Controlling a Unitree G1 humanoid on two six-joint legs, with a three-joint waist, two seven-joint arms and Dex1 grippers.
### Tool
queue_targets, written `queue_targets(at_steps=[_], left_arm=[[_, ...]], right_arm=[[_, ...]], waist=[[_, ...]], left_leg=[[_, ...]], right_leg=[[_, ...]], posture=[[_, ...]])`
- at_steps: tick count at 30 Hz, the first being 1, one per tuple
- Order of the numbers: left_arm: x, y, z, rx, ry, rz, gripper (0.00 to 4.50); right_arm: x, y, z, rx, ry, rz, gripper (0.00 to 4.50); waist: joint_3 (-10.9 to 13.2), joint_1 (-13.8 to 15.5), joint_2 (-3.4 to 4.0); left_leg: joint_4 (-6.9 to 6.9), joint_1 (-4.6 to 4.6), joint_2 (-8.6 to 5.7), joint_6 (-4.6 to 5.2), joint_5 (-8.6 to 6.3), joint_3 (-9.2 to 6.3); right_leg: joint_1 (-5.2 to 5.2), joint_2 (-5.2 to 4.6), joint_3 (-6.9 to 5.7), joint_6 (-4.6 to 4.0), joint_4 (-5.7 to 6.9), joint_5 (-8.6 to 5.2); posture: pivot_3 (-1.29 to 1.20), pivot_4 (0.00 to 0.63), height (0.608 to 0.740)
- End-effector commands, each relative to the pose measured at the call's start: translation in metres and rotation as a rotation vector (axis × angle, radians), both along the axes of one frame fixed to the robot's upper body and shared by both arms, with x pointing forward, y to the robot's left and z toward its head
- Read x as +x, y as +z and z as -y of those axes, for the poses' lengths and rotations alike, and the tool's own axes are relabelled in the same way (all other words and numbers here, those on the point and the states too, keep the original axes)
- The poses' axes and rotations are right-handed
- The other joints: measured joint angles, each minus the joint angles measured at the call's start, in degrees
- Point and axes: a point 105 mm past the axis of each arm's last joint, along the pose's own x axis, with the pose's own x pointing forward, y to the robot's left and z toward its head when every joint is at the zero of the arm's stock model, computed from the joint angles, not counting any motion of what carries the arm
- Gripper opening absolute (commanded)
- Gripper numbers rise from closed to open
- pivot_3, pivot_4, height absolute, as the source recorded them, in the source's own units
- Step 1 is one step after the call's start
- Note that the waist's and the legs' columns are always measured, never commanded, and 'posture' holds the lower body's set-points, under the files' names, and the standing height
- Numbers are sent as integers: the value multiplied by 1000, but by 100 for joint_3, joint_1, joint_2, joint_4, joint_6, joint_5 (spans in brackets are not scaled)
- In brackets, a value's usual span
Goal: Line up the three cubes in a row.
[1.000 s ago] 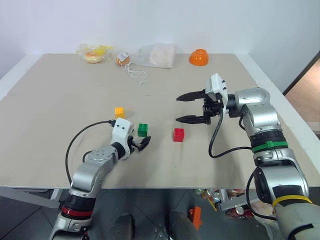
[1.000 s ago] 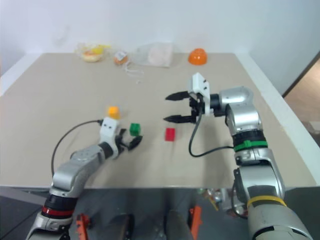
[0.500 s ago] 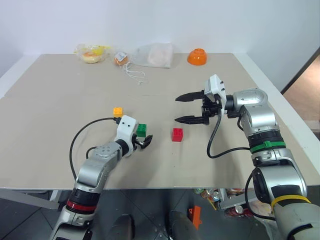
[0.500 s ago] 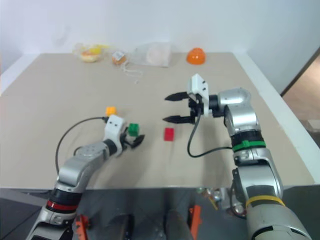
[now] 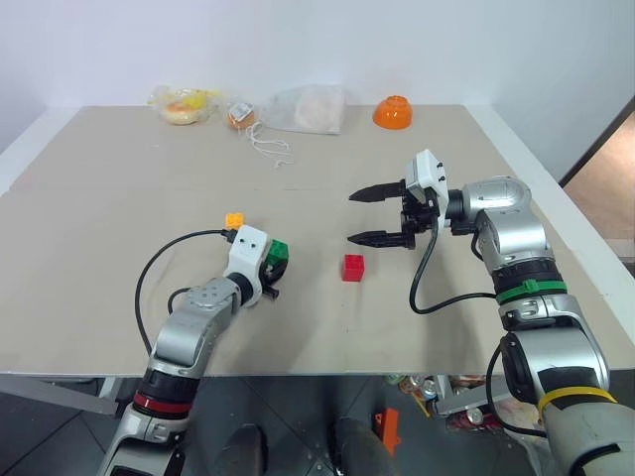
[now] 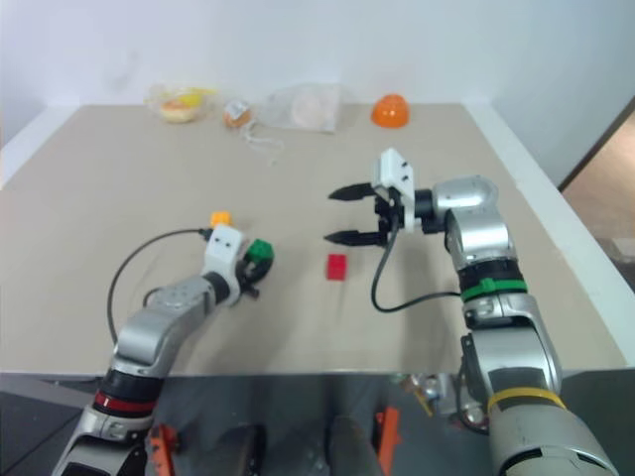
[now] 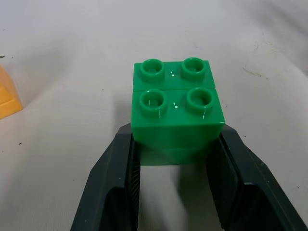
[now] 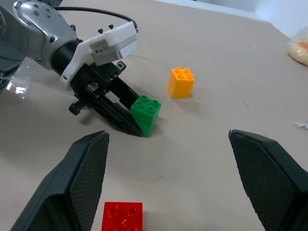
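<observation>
The left gripper (image 7: 175, 159) clamps the green cube (image 7: 174, 109) near its lower edge, between the yellow cube (image 5: 234, 219) and red cube (image 5: 352, 268). Risk: the shallow grip may let it pivot or slip. The right gripper (image 5: 364, 217) hovers wide, empty.

Beige table (image 5: 119, 188) with white edging against plain white wall (image 5: 298, 45). Dark floor (image 5: 60, 421) under near edge at 6 o'clock; brownish floor strip (image 5: 607, 169) at 3 o'clock.
</observation>
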Motion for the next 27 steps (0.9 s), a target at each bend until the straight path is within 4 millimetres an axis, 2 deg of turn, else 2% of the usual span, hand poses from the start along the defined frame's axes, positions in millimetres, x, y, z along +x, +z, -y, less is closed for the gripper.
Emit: queue_targets(at_steps=[1,5,11,17,21,27], left_arm=[[5,12,-7,22,4,55,1319],[2,18,-14,43,-85,114,1319],[-23,17,-23,60,-435,199,1319],[-33,21,-30,35,-685,212,1319],[-28,20,-27,54,-790,200,1319],[-7,18,-9,84,-889,189,1319]], right_arm=[[1,12,-2,-1,7,48,4100],[1,12,-3,-4,9,49,4100],[-1,20,-2,28,10,46,4100],[-21,22,8,73,23,-9,4100],[-28,19,17,75,-19,-21,4100],[-38,23,28,101,-75,-30,4100]], waist=[[0,-1,0],[0,-12,0],[1,-9,1],[2,27,3],[2,33,3],[2,24,3]], left_leg=[[-1,-1,0,0,0,0],[-10,1,3,-1,-1,0],[-35,0,4,-1,0,2],[-54,-12,2,1,-2,-5],[-49,-26,-11,6,-4,-10],[-36,-31,-14,9,-6,-7]], right_leg=[[0,0,0,0,-1,0],[-3,3,0,-1,-2,0],[-6,0,-1,-6,-24,0],[-9,-11,-16,-13,-45,-3],[-11,-25,-23,-6,-53,-7],[-12,-27,-28,3,-53,-6]], posture=[[0,150,740],[0,150,740],[0,150,740],[0,150,740],[0,150,740],[0,150,740]])
